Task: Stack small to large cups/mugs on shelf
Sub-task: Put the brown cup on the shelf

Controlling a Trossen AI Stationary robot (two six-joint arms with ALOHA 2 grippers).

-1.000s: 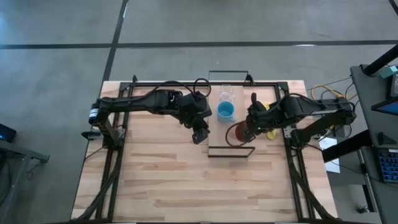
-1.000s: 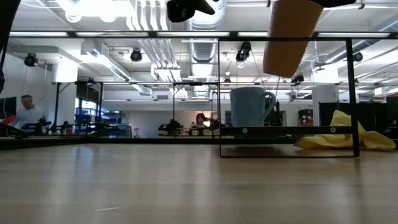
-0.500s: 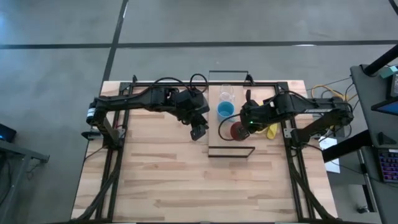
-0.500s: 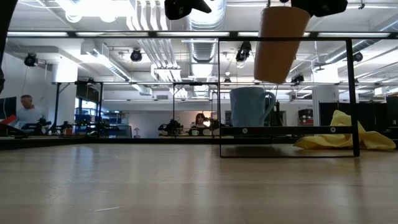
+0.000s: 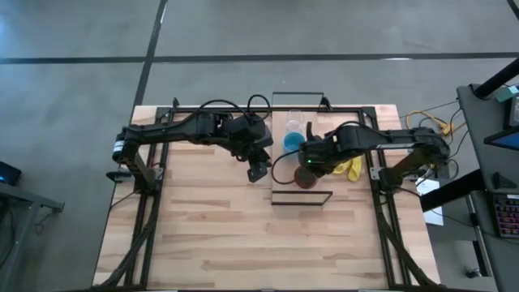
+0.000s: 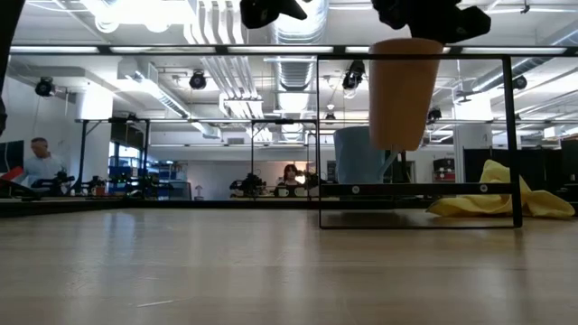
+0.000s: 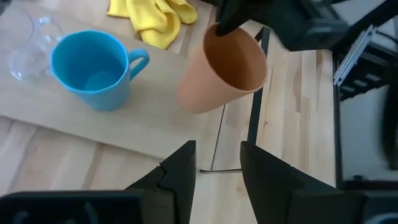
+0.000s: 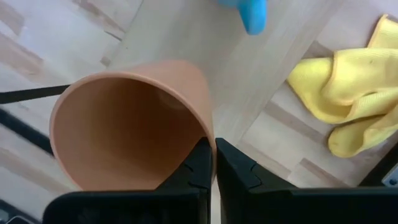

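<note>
The brown-orange cup (image 8: 134, 121) looks like a thin-walled, rigid and light vessel with a smooth tapering side, so it would slip easily from a grip around its body. Its rim is the sensible place to take it, one finger inside and one outside. That is how the right gripper (image 8: 211, 163) has it: the jaws are nearly closed, pinching the wall at the lip, with the cup hanging mouth-up and somewhat tilted. In the low view the cup (image 6: 402, 90) is clear of the board, over the near half of the shelf (image 5: 285, 182), just in front of the light-blue mug (image 7: 93, 68).

That mug stands upright near the shelf's middle, its handle turned toward the right edge. It is probably ceramic, heavier and breakable. Just beyond it, at the far end, stands the tiny clear glass cup (image 7: 28, 40), fragile and hard to see.

The left gripper (image 7: 214, 165) hovers beside the shelf's left edge, jaws parted and holding nothing. A yellow cloth (image 5: 350, 168) lies on the table by the shelf's right edge.
</note>
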